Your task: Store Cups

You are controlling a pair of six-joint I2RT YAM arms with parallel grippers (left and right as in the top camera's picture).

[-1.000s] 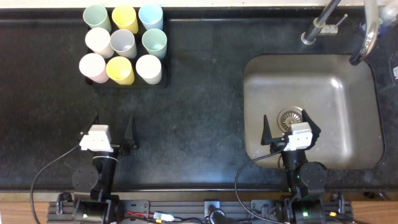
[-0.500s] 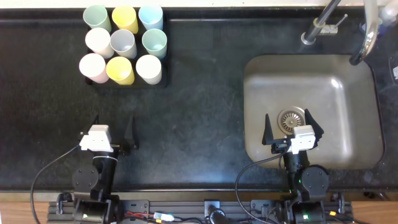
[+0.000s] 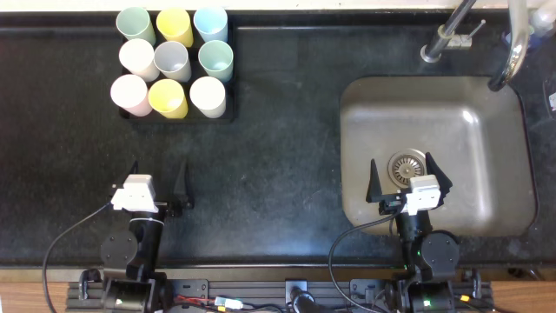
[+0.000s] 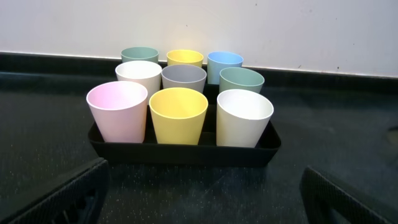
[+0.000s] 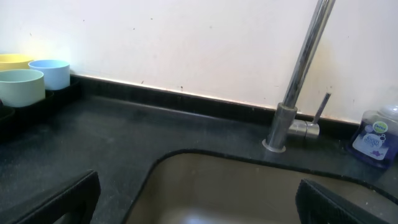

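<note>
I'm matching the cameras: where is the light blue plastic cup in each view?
Top view: the light blue plastic cup is upper left, rightmost in the row nearest the wall.
Left wrist view: back row, beside the yellow plastic cup.
Right wrist view: by the wall, beside that yellow cup.
Shared landmark: the sea-green plastic cup just in front of it.

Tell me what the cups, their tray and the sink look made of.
Cups: probably plastic, matte; opaque pastel walls with thin, even rims.
Tray: likely black plastic, with a dull sheen along its moulded wall.
Sink: looks like brushed stainless steel; grey metallic surface with soft reflections.
</note>
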